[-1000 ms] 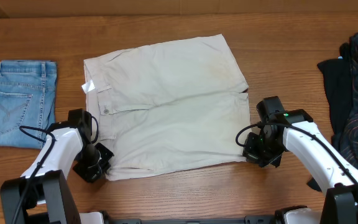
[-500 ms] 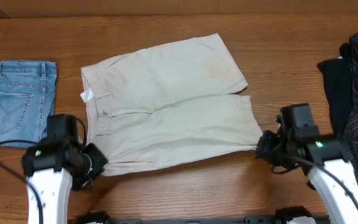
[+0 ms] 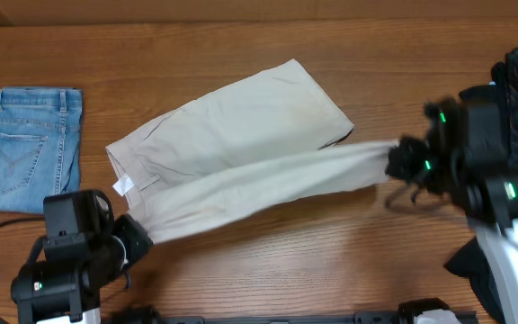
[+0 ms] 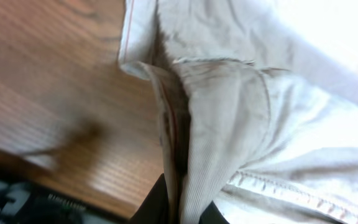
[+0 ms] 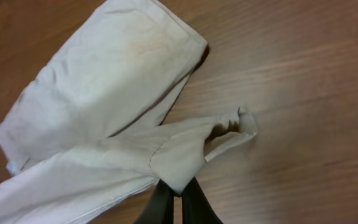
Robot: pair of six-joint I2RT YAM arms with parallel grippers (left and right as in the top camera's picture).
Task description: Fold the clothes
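The pale beige shorts (image 3: 241, 135) lie across the middle of the table, their near leg lifted and stretched taut between both grippers. My left gripper (image 3: 136, 236) is shut on the waistband corner; the left wrist view shows the cloth (image 4: 229, 124) pinched between the jaws (image 4: 182, 208). My right gripper (image 3: 398, 160) is shut on the hem of the near leg, raised above the table. The right wrist view shows the beige hem (image 5: 179, 158) clamped in the fingertips (image 5: 178, 198), with the far leg (image 5: 110, 74) flat on the wood.
Folded blue denim shorts (image 3: 27, 148) lie at the left edge. A heap of dark clothes (image 3: 515, 126) lies at the right edge. Bare wooden table (image 3: 331, 270) shows in front of the shorts.
Both grippers have risen and drawn apart, lifting the near edge of the shorts off the table. The near leg is now pulled into a taut band and the shorts have skewed.
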